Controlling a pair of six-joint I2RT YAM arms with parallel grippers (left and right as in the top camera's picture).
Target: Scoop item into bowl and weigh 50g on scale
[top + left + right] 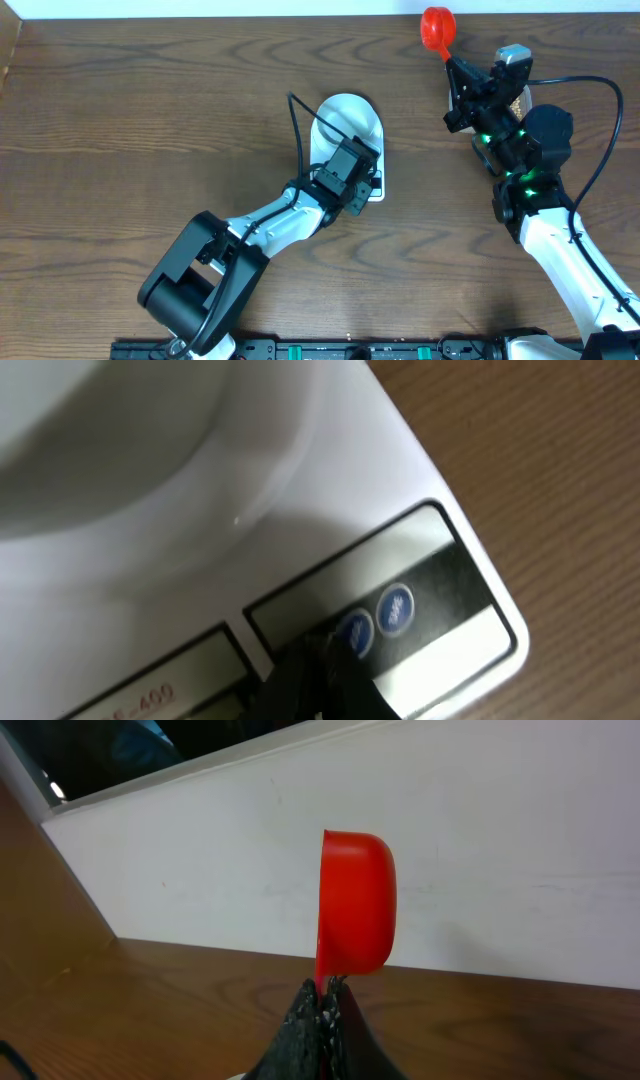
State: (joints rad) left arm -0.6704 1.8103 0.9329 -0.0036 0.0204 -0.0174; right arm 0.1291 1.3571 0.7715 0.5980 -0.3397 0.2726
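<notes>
In the overhead view, the scale (372,128) lay about in the middle of the brown wooden worktop (150,110), and the bowl (340,118) stood on top of it. The left end effector (365,185) reached from the near left side and hung over the near edge of the scale, with its fingers clenched and nothing between them. At the far right, the right end effector (455,70) was grasping the handle of a red scoop (438,28), and the cup of the scoop pointed to the far edge of the worktop, well apart from the bowl. In the left wrist view, the bowl (130,450) filled the upper left part, sitting on the white scale (330,500). Two round blue buttons (396,609) were on a black strip of the scale, and the dark closed tip of the left end effector (315,670) was at the left button and covered a part of it. In the right wrist view, the red scoop (358,905) stood on its edge in front of a white wall (520,850), with its handle clamped in the right end effector (325,1005).
</notes>
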